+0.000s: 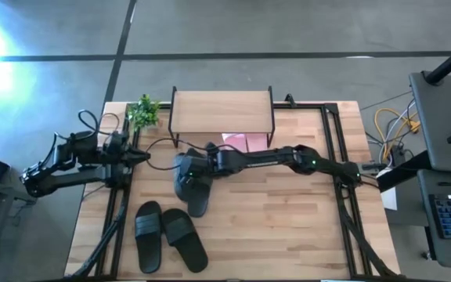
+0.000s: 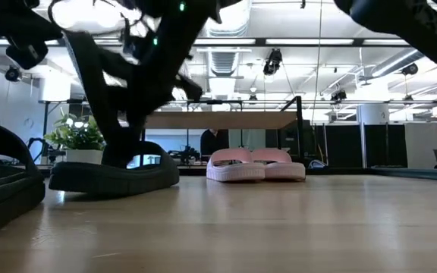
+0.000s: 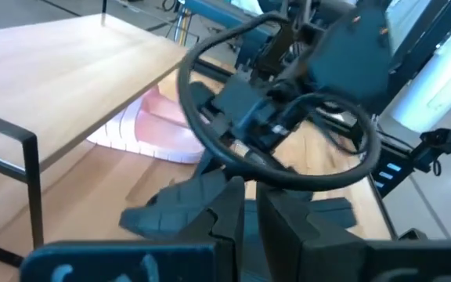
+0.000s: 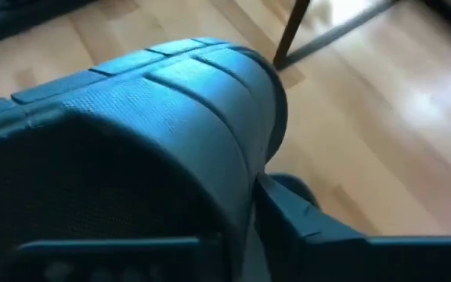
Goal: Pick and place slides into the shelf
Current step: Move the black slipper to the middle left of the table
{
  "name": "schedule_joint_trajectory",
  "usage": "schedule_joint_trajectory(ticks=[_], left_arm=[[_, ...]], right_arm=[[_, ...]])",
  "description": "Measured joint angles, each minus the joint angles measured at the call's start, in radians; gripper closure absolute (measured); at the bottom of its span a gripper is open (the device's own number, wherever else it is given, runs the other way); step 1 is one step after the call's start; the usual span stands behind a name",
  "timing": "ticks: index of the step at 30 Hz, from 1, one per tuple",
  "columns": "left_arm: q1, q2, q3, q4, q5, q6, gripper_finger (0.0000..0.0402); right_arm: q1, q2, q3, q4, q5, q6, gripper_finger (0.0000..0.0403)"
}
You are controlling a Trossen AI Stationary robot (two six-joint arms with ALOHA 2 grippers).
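Black slide [image 1: 188, 182] under right hand [image 1: 185, 169]

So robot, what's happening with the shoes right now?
Right gripper on a black slide before the shelf. Left gripper waiting nearby. Pink pair under shelf.

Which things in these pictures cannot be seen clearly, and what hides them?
- Right claw, high view: its own arm covers the fingers over the black slide; the right wrist view is filled by that slide's strap.
- Pink slides, high view: mostly covered by the shelf board.
- Left claw, left wrist view: fingertips close together; gap unclear.
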Motion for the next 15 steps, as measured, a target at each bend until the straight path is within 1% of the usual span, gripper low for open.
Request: schedule_joint_trajectory(ticks=[6, 9, 12, 15], left_arm=[[0.0, 0.003, 0.001, 0.0, 0.001, 0.0, 0.038], [0.0, -0.006, 0.006, 0.0, 0.001, 0.001, 0.038], [0.0, -0.007, 0.005, 0.002, 0.004, 0.0, 0.038], [0.0, -0.006, 0.003, -0.03, 0.02, 0.0, 0.038]], right_arm=[[-0.004, 0.026, -0.001, 0.041, -0.018, 0.024, 0.0268], [-0.001, 0.026, -0.001, 0.062, -0.03, 0.022, 0.0233], [-0.001, 0.024, 0.01, 0.062, -0.041, 0.019, 0.0207], [-0.001, 0.024, 0.03, 0.047, -0.042, 0.014, 0.0195]])
